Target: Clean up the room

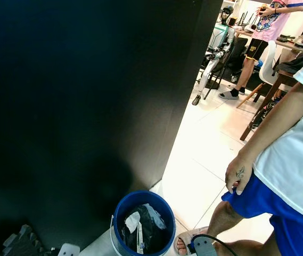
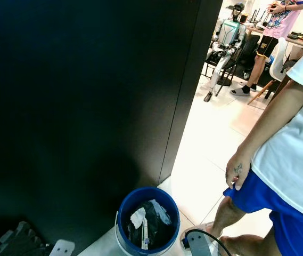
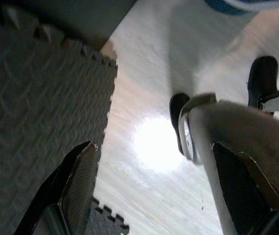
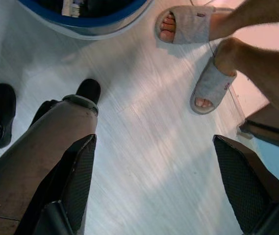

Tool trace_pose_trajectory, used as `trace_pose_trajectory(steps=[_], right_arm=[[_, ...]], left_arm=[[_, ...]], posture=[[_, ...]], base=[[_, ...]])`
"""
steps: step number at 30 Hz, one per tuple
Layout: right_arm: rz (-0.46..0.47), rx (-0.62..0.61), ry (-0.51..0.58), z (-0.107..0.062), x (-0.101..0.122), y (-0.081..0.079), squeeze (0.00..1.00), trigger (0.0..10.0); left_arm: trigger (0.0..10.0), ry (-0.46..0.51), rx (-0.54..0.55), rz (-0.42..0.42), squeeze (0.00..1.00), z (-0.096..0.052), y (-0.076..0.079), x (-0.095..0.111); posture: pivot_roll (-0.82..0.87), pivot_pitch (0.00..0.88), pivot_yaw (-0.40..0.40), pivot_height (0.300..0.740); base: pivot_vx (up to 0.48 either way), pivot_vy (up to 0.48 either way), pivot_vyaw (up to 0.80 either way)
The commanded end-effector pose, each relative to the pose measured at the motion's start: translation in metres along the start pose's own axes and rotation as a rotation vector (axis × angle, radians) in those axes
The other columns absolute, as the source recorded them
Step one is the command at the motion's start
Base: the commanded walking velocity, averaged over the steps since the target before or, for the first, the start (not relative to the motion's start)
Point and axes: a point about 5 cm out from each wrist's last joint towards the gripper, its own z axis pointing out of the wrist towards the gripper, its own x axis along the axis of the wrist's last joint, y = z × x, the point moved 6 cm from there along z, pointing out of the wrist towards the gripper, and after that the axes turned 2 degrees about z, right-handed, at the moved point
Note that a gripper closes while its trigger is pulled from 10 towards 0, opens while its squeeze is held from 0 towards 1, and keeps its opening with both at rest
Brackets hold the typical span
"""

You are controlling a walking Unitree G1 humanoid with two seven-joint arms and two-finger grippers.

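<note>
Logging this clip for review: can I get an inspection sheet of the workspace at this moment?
Surface: pale glossy floor; dark foam mat with a jigsaw edge beside it.
Job's things: blue bucket on the floor by the black wall, holding a dark bag and white paper scraps.
Grippers: left gripper and right gripper both open, empty, hanging above the floor.
Cables: black cable curving near the person's feet.
Surroundings: a person in blue shorts and grey slippers close on the right; another person and a seated humanoid robot by a table further off.
</note>
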Motion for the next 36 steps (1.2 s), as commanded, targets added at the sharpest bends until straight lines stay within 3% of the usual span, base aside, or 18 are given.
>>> trace_pose_trajectory(steps=[1,9,21,30,36], right_arm=[[-0.02,-0.005,-0.023,-0.001,-0.01,0.004,0.0,10.0],[-0.036,-0.007,-0.041,-0.002,-0.016,0.006,0.0,10.0],[-0.102,-0.003,0.009,0.0,0.003,0.002,0.0,10.0],[-0.098,-0.011,-0.027,-0.002,-0.013,0.005,0.0,10.0],[-0.102,-0.01,-0.02,-0.001,-0.009,0.004,0.0,10.0]], left_arm=[[10.0,-0.015,-0.016,0.009,0.0,0.0,0.006,-0.005],[10.0,-0.021,-0.014,0.008,0.0,-0.001,0.003,-0.008],[10.0,-0.007,-0.022,0.0,0.0,0.0,0.003,-0.001],[10.0,-0.01,-0.035,-0.007,0.0,0.0,0.008,-0.003],[10.0,-0.005,-0.016,-0.106,0.0,0.0,0.003,-0.002]], posture=[[0.14,0.0,-0.139,0.74],[0.14,0.0,-0.143,0.74],[0.13,0.0,-0.131,0.74],[0.13,0.0,-0.133,0.74],[0.13,0.0,-0.132,0.74]], base=[[0.0,0.0,0.0],[0.0,0.0,0.0],[0.0,0.0,0.0],[0.0,0.0,0.0],[0.0,0.0,0.0]])
